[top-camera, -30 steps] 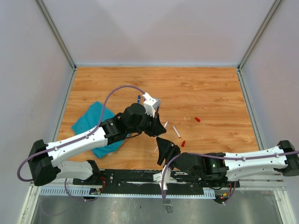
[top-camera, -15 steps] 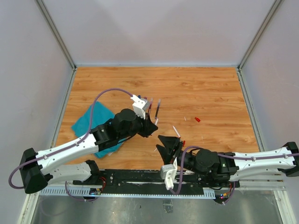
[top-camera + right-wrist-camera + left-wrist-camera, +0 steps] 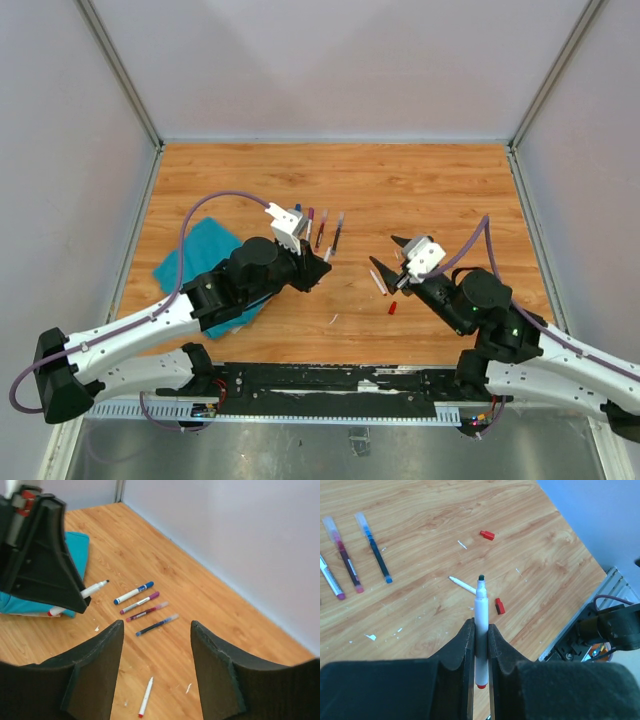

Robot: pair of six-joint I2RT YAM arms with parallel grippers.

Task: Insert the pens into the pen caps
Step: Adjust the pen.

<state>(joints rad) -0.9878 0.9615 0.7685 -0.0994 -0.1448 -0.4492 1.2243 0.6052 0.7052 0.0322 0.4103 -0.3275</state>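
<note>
The left claw (image 3: 316, 268) is pressed together on a white pen (image 3: 481, 600), pinching the barrel near its red rear end. The pen is off the tabletop (image 3: 440, 190), over its middle, and its dark tip projects past the fingertips. The right claw (image 3: 390, 256) is spread and holds nothing. It hangs right of centre and faces the left claw. Four capped pens (image 3: 146, 611) lie side by side on the tabletop, just past the left claw toward the far edge. In the right wrist view their caps read blue, purple, then two clear ones. A loose pen (image 3: 377, 281), white and uncapped, lies flat between the two claws, just beside the right claw's fingers. A red cap (image 3: 393, 308) lies near it on the side of the near edge, not touching it. A second red cap (image 3: 487, 535) lies farther from the left claw, apart from everything else. A teal cloth (image 3: 195, 262) lies near the left edge, partly under the left arm.
</note>
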